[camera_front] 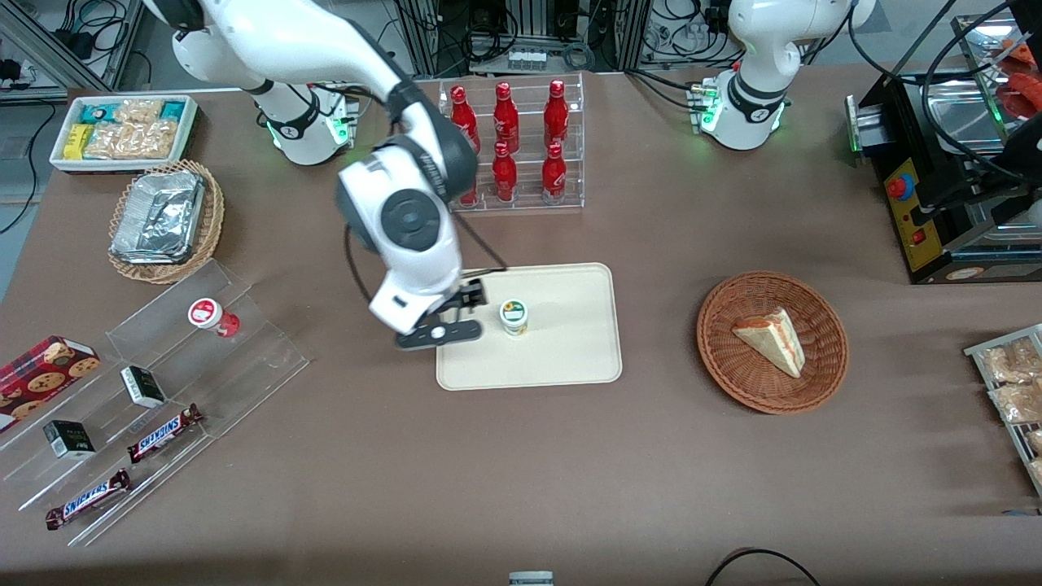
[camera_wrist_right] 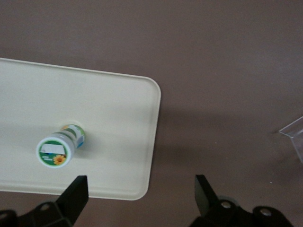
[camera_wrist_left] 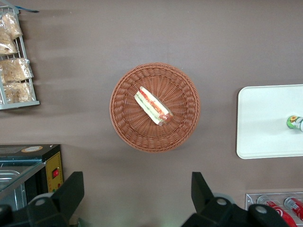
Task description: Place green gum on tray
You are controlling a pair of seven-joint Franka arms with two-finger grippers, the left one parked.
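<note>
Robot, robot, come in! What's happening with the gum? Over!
Gripper open, above tray edge. Green gum upright on tray, released. Nothing in the way.

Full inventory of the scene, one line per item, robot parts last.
green gum: 1, white with green lid, upright on tray
tray: 1, cream, mid-table
red-lidded bottle: 1, on clear stepped rack
Snickers bars: 2, same rack
red bottles: several, in clear rack farther from camera than tray
sandwich: 1, in brown basket, toward parked arm's end
foil containers: stacked in wicker basket, toward working arm's end
gripper: fingers open, above tray's edge, beside gum
</note>
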